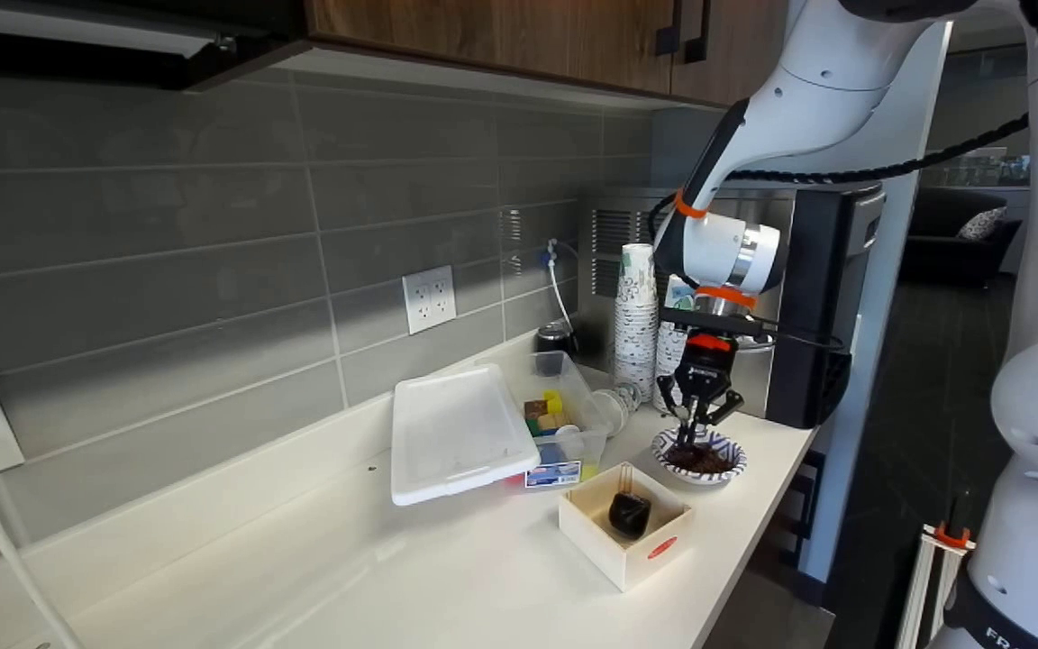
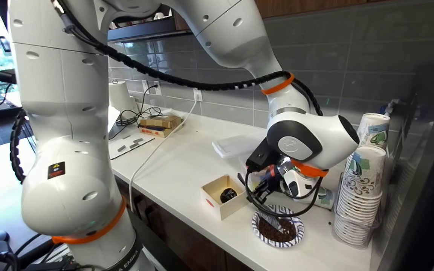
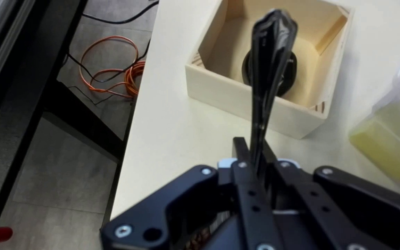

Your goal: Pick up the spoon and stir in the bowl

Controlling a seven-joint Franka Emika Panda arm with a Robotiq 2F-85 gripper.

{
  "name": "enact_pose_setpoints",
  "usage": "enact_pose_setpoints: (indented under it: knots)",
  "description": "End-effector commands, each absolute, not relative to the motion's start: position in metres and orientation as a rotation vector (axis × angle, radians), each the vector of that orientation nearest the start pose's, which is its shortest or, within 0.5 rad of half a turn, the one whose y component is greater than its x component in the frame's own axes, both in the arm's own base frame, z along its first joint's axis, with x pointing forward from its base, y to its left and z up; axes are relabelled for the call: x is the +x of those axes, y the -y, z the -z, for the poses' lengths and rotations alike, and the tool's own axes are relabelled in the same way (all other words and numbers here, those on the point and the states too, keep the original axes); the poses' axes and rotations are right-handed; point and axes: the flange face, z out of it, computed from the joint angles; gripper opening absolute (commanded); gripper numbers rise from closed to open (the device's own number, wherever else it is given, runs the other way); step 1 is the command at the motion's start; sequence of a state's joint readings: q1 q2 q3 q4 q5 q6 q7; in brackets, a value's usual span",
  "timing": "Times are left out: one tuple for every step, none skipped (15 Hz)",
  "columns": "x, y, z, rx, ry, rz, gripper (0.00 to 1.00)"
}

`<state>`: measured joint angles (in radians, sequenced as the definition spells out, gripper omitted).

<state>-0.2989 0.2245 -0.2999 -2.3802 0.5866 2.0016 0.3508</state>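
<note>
Two black fingers (image 3: 246, 180): Drawn together on a glossy black spoon (image 3: 271, 66), its handle clamped between them.
Gripper (image 3: 255, 149): Angles down at a shallow patterned bowl (image 2: 277, 243) in both exterior views.
Spoon: Slants from the fingers into the bowl in an exterior view; in the wrist view its handle end juts past the fingertips, in front of a wooden box (image 1: 591, 543).
Bowl: Sits upright on a white counter (image 1: 375, 586), near the wooden box, dark-and-white zigzags circling its rim.
Brown filling (image 2: 268, 230): Loose and crumbly-looking, covers the bottom of the bowl.
Wooden box: Square and topless, holds a dark rounded object (image 2: 228, 195); a red mark shows on one outer wall in both exterior views.
Clear bin (image 1: 593, 416): Stands near the grey tiled wall (image 1: 168, 225) with colored blocks (image 1: 546, 410) inside; a white rectangular tray (image 1: 460, 433) tilts beside it.
Paper cups (image 2: 358, 205): Rise in tall stacks at the counter's end, beside a metal-and-black appliance (image 1: 821, 306); one more cup (image 2: 324, 197) lies on its side nearby.
Robot arm (image 2: 236, 34): White with orange bands, bends down over the counter.
Orange cord (image 3: 135, 74): Lies coiled on the grey floor (image 3: 57, 180), below the counter's edge in the wrist view.
</note>
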Motion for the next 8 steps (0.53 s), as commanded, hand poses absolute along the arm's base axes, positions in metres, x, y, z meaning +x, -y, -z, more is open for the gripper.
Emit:
enact_pose_setpoints:
  knots:
    - [0.378,0.21,-0.218,-2.009,-1.58,-0.788,0.02]
    - [0.378,0.206,-0.219,-2.001,-1.564,-0.805,0.02]
    - [0.379,0.202,-0.218,-1.994,-1.551,-0.817,0.02]
    - [0.379,0.199,-0.219,-1.99,-1.542,-0.821,0.02]
    - [0.38,0.197,-0.218,-1.99,-1.544,-0.807,0.02]
    - [0.382,0.197,-0.218,-1.992,-1.543,-0.782,0.02]
    - [0.384,0.197,-0.218,-1.993,-1.538,-0.757,0.02]
    - [0.385,0.197,-0.217,-1.995,-1.543,-0.741,0.02]
